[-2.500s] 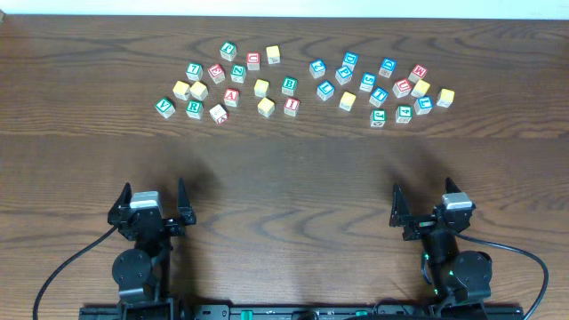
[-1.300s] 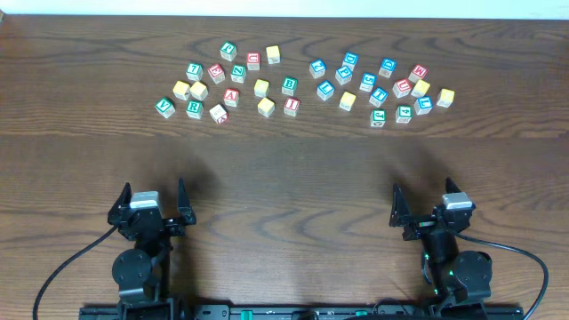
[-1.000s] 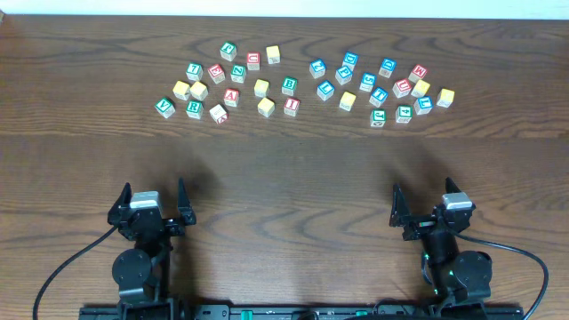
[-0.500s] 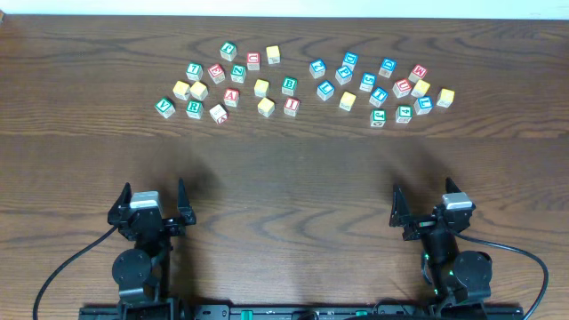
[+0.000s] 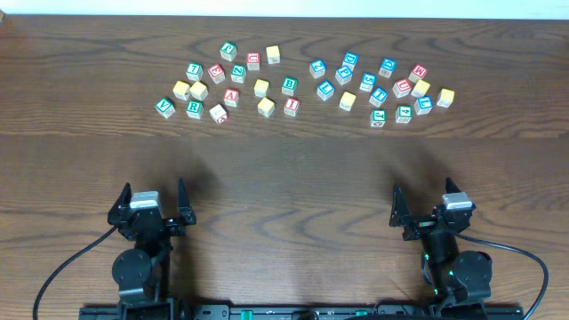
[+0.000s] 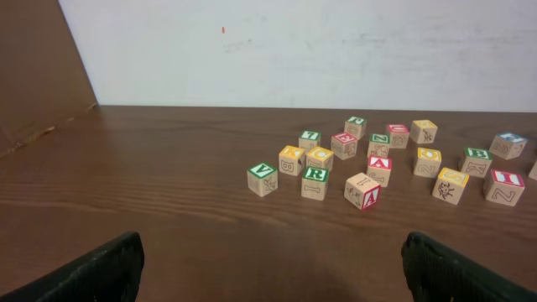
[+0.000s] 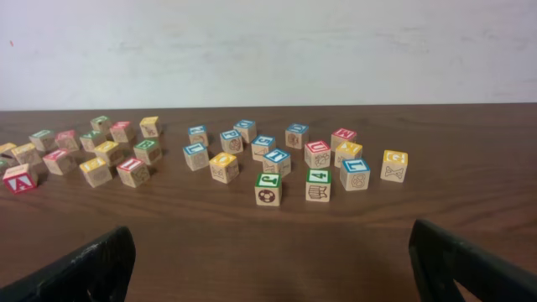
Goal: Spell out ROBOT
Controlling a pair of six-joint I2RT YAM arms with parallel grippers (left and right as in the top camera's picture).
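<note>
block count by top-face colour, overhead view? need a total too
Green blocks: 8
Yellow blocks: 8
Blue blocks: 8
Red blocks: 6
Plain wood blocks: 1
Total: 31

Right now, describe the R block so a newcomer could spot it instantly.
On the wooden table, find the left cluster of letter blocks and take its lowest row in the overhead view. The R block is second from that row's left end, just right of the green V block. Both have green tops, but only this one shows an R.
</note>
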